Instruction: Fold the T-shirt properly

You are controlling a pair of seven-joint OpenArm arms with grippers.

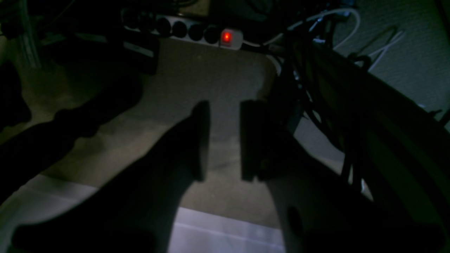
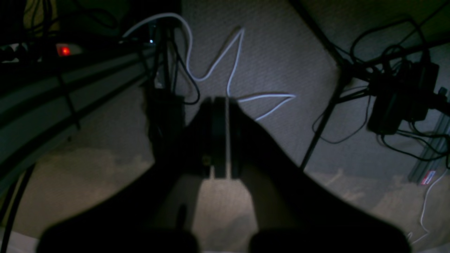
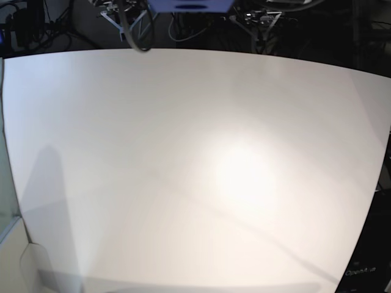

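Above the floor (image 1: 218,80), in the left wrist view, can see the left gripper (image 1: 225,140) released, with fingers held apart and a strip of floor between. Beyond, towards the top, can make out a power strip (image 1: 195,31) with a red switch (image 1: 226,37) glowing at its end, and just beside it a pale cable (image 1: 355,21). In the dim right wrist view, can find the right gripper (image 2: 227,140) clenched, seemingly on nothing, though hard to judge in such poor light. Past the fingertips, can follow a white cord (image 2: 191,42) bent in sharp zigzags over the floor, and to the right of it a black stand (image 2: 342,73) and a black box (image 2: 404,93). In the base view, can see a white table (image 3: 153,165) with a bright patch of glare. Cannot see the T-shirt in any view, so cannot tell where to place it.
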